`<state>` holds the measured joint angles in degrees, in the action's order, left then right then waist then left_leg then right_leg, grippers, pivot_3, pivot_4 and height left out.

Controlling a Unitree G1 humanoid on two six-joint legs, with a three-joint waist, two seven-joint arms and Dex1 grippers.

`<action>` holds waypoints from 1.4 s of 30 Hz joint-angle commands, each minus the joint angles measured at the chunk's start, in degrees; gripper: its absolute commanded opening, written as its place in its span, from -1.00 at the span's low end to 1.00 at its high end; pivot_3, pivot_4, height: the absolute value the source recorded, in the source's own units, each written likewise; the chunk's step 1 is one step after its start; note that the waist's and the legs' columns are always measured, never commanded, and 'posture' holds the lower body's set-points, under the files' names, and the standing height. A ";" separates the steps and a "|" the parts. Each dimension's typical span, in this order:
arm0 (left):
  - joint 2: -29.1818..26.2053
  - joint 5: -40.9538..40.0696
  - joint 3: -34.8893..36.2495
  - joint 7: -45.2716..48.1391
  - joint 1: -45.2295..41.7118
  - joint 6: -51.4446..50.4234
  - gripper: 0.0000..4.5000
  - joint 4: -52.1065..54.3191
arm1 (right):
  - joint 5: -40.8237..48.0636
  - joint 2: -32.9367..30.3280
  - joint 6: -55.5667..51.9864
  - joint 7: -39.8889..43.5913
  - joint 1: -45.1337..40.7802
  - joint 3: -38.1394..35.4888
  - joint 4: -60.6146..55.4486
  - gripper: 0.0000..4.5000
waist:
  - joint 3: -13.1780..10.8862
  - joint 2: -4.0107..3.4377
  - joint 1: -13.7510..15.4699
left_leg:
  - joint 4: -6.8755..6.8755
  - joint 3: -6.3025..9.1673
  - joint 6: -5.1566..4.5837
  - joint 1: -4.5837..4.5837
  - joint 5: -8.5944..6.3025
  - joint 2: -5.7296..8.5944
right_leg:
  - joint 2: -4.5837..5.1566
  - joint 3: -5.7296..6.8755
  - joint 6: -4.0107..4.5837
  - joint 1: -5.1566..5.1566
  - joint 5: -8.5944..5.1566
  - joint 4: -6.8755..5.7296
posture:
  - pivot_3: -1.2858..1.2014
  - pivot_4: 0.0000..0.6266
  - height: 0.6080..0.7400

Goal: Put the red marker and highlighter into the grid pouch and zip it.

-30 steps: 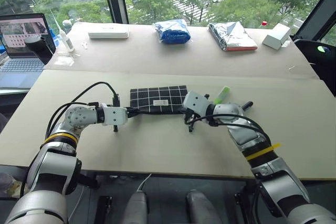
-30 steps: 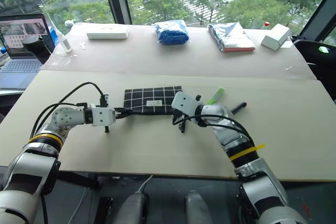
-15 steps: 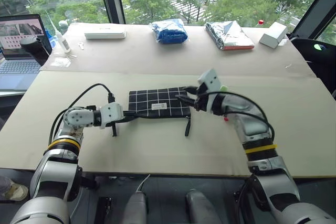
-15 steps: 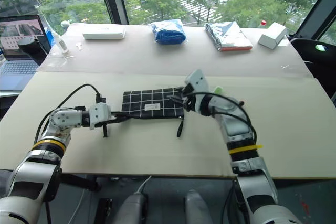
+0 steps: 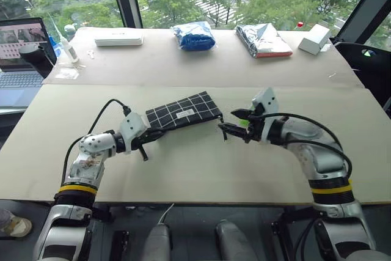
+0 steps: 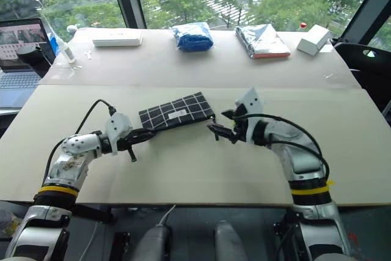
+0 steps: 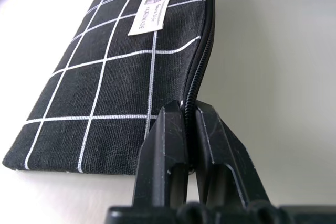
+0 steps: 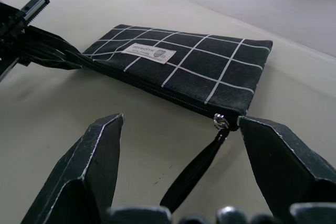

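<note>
Starting at the left, our left pincer (image 7: 190, 124) is clenched on the zipper-side corner of the grid pouch (image 5: 183, 111), both fingers pressed tight against the fabric with the zipper line running straight out from between them. The pouch sits near the middle of the worktop (image 5: 183, 169), its far end resting on the surface as that corner is gripped.

Moving right along the pouch, we pass the small white label (image 7: 150, 11) and reach the metal slider at the closed end, where the black pull strap (image 8: 194, 174) trails loose onto the worktop. The zipper looks closed along its whole length.

Further right, our right pincer (image 5: 235, 122) stands spread wide and grasping nothing, one finger either side of the strap and just short of the pouch's end.

How will it handle? We judge the pouch light and soft, a floppy fabric thing that folds and slides unless one end is pinned, as it is now. The strap is limp and thin; we'd take it close to the slider, where a pull runs straight along the teeth.

What we can't make out: a sliver of green (image 5: 244, 124) shows behind the right fingers, probably the highlighter, but it is mostly covered. Whether anything lies inside the pouch is hidden.
</note>
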<state>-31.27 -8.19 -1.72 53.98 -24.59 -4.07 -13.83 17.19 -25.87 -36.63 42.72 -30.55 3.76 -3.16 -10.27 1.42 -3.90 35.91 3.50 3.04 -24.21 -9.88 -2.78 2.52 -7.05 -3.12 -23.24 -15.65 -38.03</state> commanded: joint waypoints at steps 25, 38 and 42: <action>0.66 0.35 -0.18 -8.55 2.31 -11.85 -1.00 12.79 | -14.55 6.88 16.99 -10.98 -12.80 3.68 25.81 0.60 | -0.01 0.01 0.09 | -0.03 -0.02 0.00 -0.02 0.00 0.02 | 0.03 -0.01 0.02 0.00 0.01 0.09 | 0.03 -0.52 1.00; 0.69 0.11 0.20 -9.12 1.57 -12.46 -1.00 12.98 | -15.73 7.09 18.55 -8.14 -12.14 4.37 25.84 -0.98 | -0.01 0.01 -0.05 | -0.03 -0.02 0.00 -0.01 0.00 0.02 | 0.02 -0.01 0.02 0.00 0.01 0.08 | 0.03 -0.52 1.00; 0.93 0.12 0.16 -9.48 1.20 -12.56 -1.00 12.80 | -15.65 7.56 18.75 -7.32 -12.70 4.47 25.89 -0.98 | -0.01 0.01 -0.04 | -0.03 -0.02 0.00 -0.01 0.00 0.02 | 0.02 -0.02 0.02 0.00 0.01 0.08 | 0.03 -0.52 1.00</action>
<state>-30.55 -7.12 -2.30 45.03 -22.18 -16.59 -3.06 1.21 -18.60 -19.27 34.91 -42.05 8.47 24.50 -10.28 1.42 -3.94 35.88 3.48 3.04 -24.23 -9.88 -2.76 2.54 -7.07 -3.10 -23.24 -15.64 -37.95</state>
